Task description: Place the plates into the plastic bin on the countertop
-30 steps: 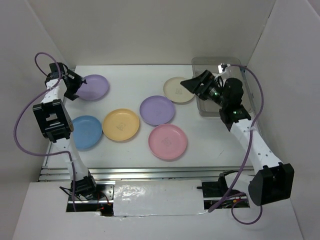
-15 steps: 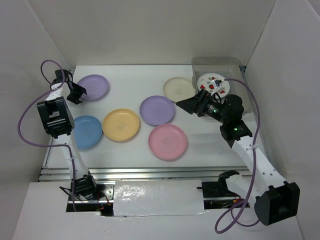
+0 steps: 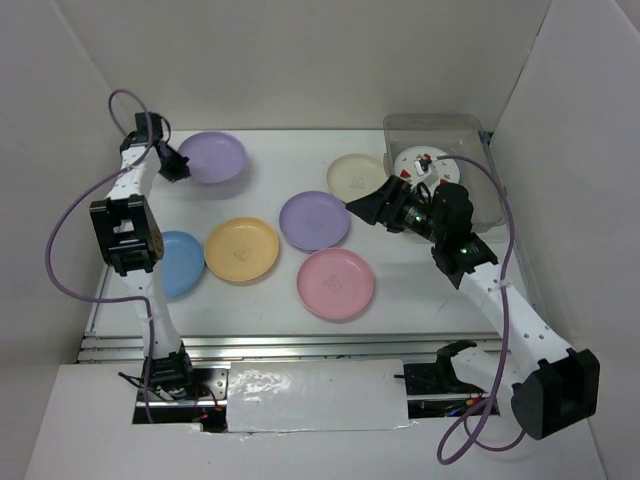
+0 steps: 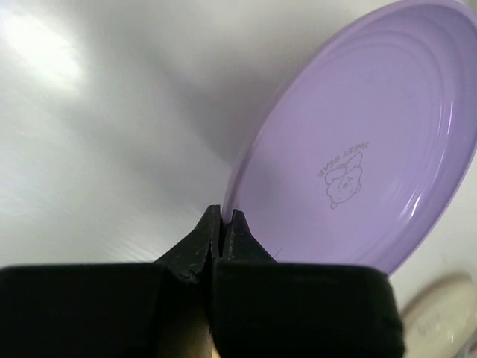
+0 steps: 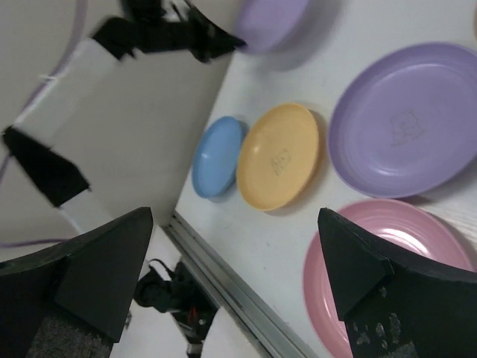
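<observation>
My left gripper is shut on the rim of a lilac plate, which tilts up off the countertop at the back left. The white strawberry plate lies inside the plastic bin at the back right. My right gripper hangs open and holds nothing, just left of the bin, over the cream plate. On the countertop lie a second lilac plate, a yellow-orange plate, a pink plate and a blue plate.
White walls close in the back and both sides. A metal rail runs along the near edge of the countertop. Purple cables loop beside both arms.
My left gripper closed on the lilac plate's rim and carried it up and to the right. My right arm drew back left from the bin, where the strawberry plate now shows.
</observation>
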